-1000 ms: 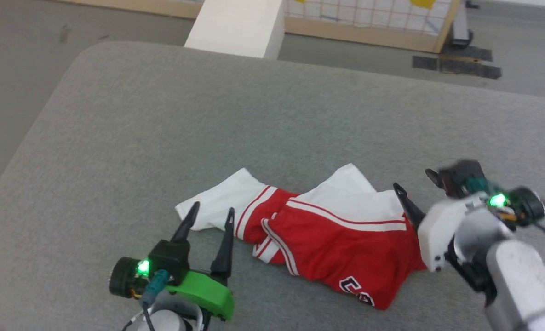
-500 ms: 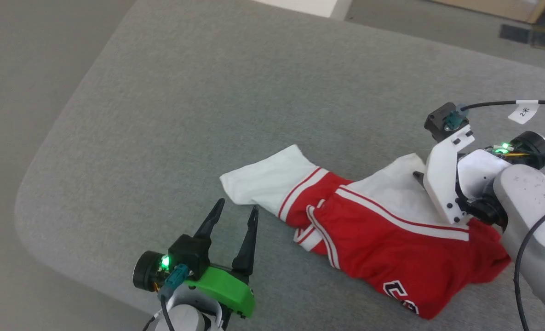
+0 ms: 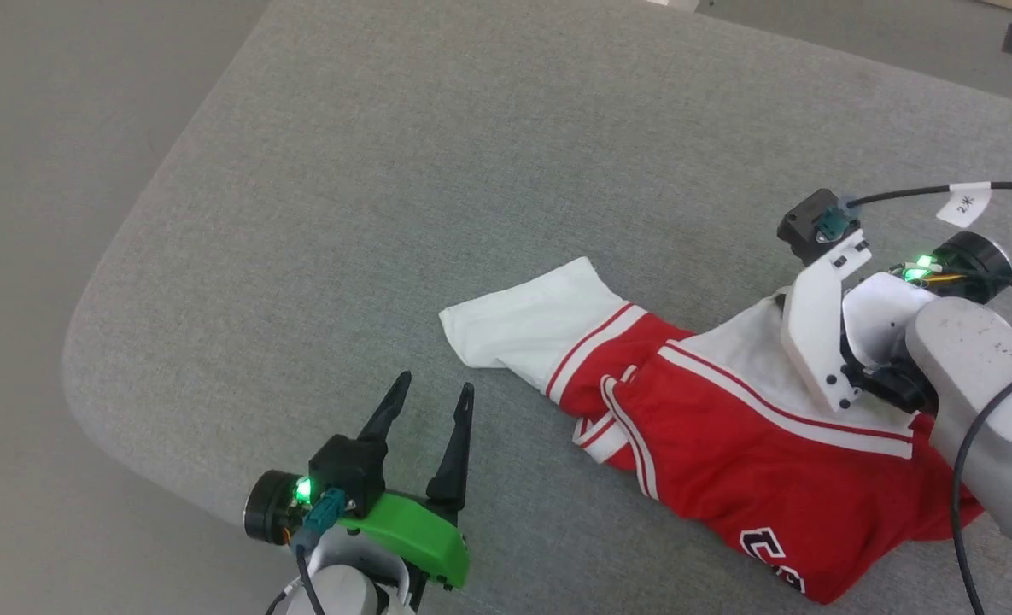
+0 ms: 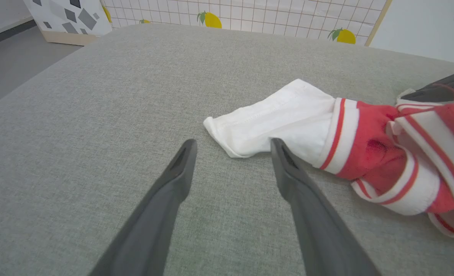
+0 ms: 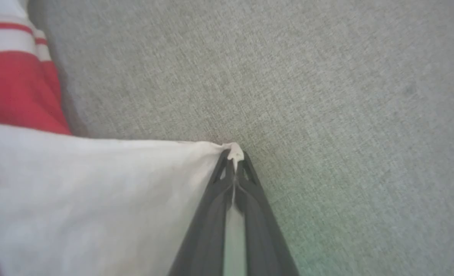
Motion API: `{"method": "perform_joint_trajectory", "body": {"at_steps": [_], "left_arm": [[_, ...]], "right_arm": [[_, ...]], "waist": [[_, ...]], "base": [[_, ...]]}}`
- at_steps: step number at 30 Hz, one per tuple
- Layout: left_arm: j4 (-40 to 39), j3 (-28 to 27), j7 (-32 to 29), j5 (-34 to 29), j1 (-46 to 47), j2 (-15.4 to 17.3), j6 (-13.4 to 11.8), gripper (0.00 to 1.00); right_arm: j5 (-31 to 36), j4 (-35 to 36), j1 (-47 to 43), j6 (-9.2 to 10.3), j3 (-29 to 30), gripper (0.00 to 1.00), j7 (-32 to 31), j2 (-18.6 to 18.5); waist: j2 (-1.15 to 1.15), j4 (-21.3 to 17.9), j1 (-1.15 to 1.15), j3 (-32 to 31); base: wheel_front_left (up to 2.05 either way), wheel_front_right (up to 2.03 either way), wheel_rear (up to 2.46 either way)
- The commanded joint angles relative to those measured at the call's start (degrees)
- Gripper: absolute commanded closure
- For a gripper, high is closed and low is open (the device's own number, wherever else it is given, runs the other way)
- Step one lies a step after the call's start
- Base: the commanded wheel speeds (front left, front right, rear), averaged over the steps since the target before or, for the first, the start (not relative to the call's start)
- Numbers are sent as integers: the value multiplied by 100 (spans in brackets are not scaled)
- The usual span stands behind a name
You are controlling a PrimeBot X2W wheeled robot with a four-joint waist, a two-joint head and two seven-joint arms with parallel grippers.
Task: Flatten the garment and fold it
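You have one shirt (image 3: 728, 444), red with two white sleeves, lying crumpled on the grey bench (image 3: 386, 171), toward its near right part. Your right hand (image 5: 234, 157) is pinched together on the corner of one white sleeve (image 5: 96, 184), its fingertips down at the bench surface. Your left hand (image 3: 435, 386) stands with its two fingers apart, holding nothing, just beside the tip of the other sleeve (image 3: 523, 325).
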State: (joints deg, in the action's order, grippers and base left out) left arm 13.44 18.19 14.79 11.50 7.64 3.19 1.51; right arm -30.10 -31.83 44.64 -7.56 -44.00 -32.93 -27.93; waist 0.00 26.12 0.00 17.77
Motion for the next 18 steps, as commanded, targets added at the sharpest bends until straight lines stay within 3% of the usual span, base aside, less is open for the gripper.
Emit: {"method": "perform_joint_trajectory", "body": {"at_steps": [1,8,18], "left_arm": [[42,-23,20,-85,85,-30,-2,0],[118,-177,20,-190,10,-30,48,0],[189,-451,20,-299,-286,-31,142,0]], "right_arm": [[-54,-208,-112,8,-127,100,119,3],[-73,-353,181,8,80,100,1113,-148],[488,-86,425,8,802,100,2416,-832]], "waist": [[0,-150,0,-164],[0,-508,0,-605],[0,-1202,0,-1339]], "base": [[0,0,0],[0,0,0],[0,0,0]]}}
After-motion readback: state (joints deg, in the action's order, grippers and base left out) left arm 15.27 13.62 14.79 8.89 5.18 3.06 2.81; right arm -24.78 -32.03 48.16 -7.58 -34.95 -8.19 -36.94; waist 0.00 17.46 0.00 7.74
